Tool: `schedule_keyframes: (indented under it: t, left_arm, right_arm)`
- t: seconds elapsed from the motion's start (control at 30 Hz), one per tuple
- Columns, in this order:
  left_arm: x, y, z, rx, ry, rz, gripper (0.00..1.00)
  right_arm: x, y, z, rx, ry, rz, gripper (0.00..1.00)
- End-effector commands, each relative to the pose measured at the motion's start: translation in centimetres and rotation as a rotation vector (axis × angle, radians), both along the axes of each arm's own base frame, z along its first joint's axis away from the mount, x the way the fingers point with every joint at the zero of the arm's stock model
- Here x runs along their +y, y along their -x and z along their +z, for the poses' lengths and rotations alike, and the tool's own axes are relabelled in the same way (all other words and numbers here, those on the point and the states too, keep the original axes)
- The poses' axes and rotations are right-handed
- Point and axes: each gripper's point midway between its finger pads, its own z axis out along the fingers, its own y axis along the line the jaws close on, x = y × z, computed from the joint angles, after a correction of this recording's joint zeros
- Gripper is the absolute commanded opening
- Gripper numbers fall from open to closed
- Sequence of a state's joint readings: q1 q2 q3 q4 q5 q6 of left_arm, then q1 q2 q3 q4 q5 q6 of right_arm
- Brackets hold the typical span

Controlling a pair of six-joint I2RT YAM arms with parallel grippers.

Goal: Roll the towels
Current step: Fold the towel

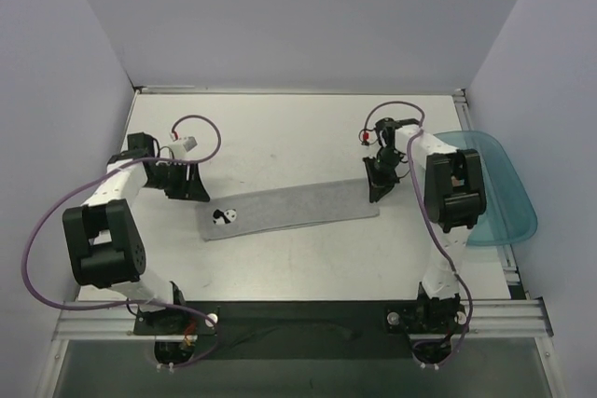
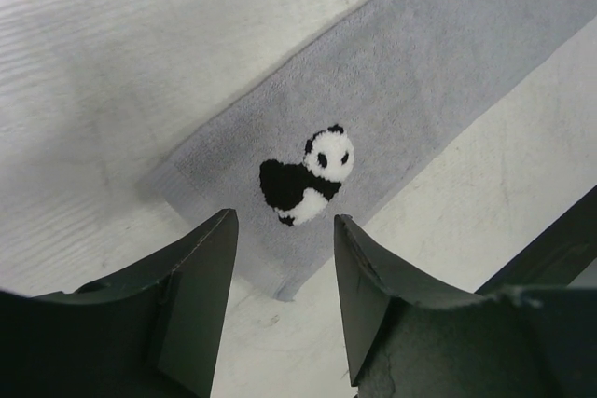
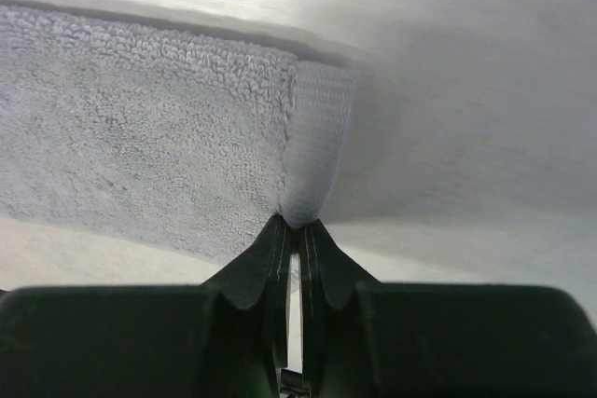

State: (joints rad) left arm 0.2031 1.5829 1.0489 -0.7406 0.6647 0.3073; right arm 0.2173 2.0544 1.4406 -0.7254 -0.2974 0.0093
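The light grey towel [image 1: 298, 208] lies flat as a long strip across the middle of the table. A small black-and-white panda patch [image 1: 224, 216] sits near its left end. My left gripper [image 1: 194, 191] is open and empty just above that end; in the left wrist view [image 2: 284, 221] its fingers straddle the towel's corner [image 2: 280, 277], with the panda [image 2: 308, 176] just beyond. My right gripper [image 1: 377, 189] is at the towel's right end, shut on the hem [image 3: 312, 146] at the near corner [image 3: 292, 224]. The rust-brown towel is out of view.
A translucent teal tray [image 1: 508, 202] hangs over the table's right edge beside the right arm. White walls close in the table on the left, back and right. Purple cables loop from both arms.
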Motion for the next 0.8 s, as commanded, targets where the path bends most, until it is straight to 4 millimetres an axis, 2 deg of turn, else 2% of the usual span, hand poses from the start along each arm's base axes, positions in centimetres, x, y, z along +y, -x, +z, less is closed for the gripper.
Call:
schedule_keyframes:
  t: [0.0, 0.1, 0.23, 0.3, 0.57, 0.77]
  left_arm:
    - [-2.0, 0.7, 1.3, -0.022, 0.053, -0.042, 0.54]
    - [-3.7, 1.3, 0.7, 0.017, 0.113, -0.074, 0.51]
    - [-5.5, 1.7, 0.1, 0.083, 0.182, -0.092, 0.49]
    - [-5.6, 1.5, -0.2, 0.09, 0.181, -0.094, 0.48]
    - [-5.6, 0.8, -2.7, 0.18, 0.177, -0.047, 0.46]
    - [-5.4, 0.8, -4.2, 0.231, 0.172, -0.03, 0.4]
  right_arm:
    - [-3.3, 0.0, 3.1, -0.049, 0.008, -0.008, 0.0]
    - [-3.5, -0.1, 5.0, -0.088, -0.008, 0.019, 0.0]
    - [-1.8, 0.2, 7.0, -0.125, -0.064, 0.06, 0.0]
    - [-0.6, 0.4, 7.8, -0.138, -0.083, 0.089, 0.0]
    - [6.0, 1.4, 10.0, -0.159, -0.205, 0.205, 0.0]
    - [11.3, 1.3, 9.9, -0.119, -0.292, 0.249, 0.0]
